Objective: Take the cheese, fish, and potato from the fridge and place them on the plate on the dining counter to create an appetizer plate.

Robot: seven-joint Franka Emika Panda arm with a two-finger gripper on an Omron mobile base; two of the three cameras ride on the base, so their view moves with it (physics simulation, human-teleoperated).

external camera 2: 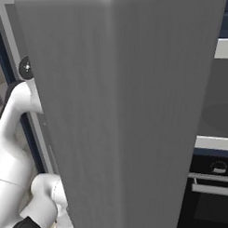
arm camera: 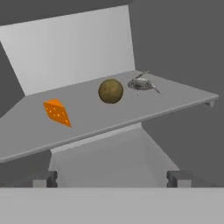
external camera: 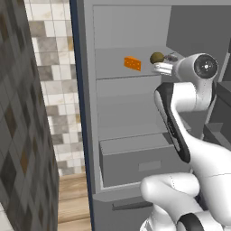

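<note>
White arm is bent at the elbow and reaches into the open fridge (external camera: 135,113), wrist level with the upper shelf (arm camera: 109,118). Claw (arm camera: 112,178) released, jaws spread wide, nothing between them, short of the shelf edge. On that grey shelf: cheese (arm camera: 57,112) at hand-view left, thin end pointing toward the camera; potato (arm camera: 110,91) mid-shelf; fish (arm camera: 142,84) just beside it, long axis running along the shelf. Tiled wall (external camera: 54,67) left of fridge; wood floor (external camera: 72,198) below.
</note>
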